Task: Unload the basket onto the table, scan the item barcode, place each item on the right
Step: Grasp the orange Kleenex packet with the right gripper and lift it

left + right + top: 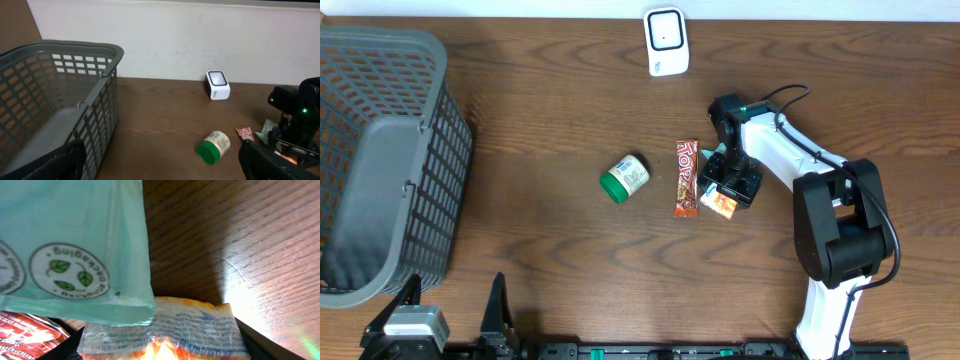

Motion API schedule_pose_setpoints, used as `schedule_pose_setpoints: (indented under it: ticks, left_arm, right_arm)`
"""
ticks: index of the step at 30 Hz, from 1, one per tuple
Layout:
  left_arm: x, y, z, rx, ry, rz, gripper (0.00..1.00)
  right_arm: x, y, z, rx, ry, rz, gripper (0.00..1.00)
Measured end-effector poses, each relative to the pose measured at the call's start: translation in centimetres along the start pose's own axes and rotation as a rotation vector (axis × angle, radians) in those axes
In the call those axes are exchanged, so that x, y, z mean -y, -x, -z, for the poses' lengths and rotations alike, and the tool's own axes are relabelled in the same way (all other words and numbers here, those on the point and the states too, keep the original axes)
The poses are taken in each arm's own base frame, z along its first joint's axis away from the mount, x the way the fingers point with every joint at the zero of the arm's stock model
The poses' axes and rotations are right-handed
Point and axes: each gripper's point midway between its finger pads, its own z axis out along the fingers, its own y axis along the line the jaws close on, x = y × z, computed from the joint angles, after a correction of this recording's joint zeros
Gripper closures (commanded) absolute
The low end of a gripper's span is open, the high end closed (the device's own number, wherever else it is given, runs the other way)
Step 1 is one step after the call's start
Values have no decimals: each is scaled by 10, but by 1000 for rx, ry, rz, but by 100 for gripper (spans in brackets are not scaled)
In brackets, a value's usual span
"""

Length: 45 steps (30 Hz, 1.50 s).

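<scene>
A small orange snack packet (pixel 719 205) lies on the table right of centre. My right gripper (pixel 727 192) hangs directly over it. In the right wrist view the orange packet (pixel 165 335) fills the gap between my two dark fingers, whose jaws stand open at its two edges. A teal packet (pixel 75 245) overlaps its far end. The white barcode scanner (pixel 666 40) stands at the back edge, also seen as the scanner (pixel 218 85) by the wall. My left gripper (pixel 160 167) is open and empty at the front left.
A red candy bar (pixel 686 178) lies just left of the right gripper. A green-lidded jar (pixel 625 177) lies on its side at centre. A grey plastic basket (pixel 450 150) fills the left side of the table.
</scene>
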Motion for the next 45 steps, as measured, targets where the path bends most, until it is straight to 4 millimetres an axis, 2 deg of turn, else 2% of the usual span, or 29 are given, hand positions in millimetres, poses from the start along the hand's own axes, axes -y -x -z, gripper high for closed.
schedule_pose_setpoints:
  ticks: [7,14,18,26,30,36,42,45]
  left_arm:
    - [0,0,0,0,0,0,2]
    - [0,0,0,0,0,0,2]
    - [0,0,0,0,0,0,2]
    - [0,0,0,0,0,0,2]
    - [0,0,0,0,0,0,2]
    - [0,0,0,0,0,0,2]
    - [0,0,0,0,0,0,2]
    - [0,0,0,0,0,0,2]
  right_arm:
    - [5,-6,0,-28,-18,17,28]
    - [-12,-33,5,-193,127,162,33]
    - [-12,-47,13,-298,193,178,35]
    - [-8,-42,18,-329,247,192,36]
    - [-12,-46,22,-359,290,203,35]
    - [-30,-65,39,-469,445,237,34]
    - [-50,-89,69,-622,646,237,36]
    - [-58,-95,83,-672,735,232,35]
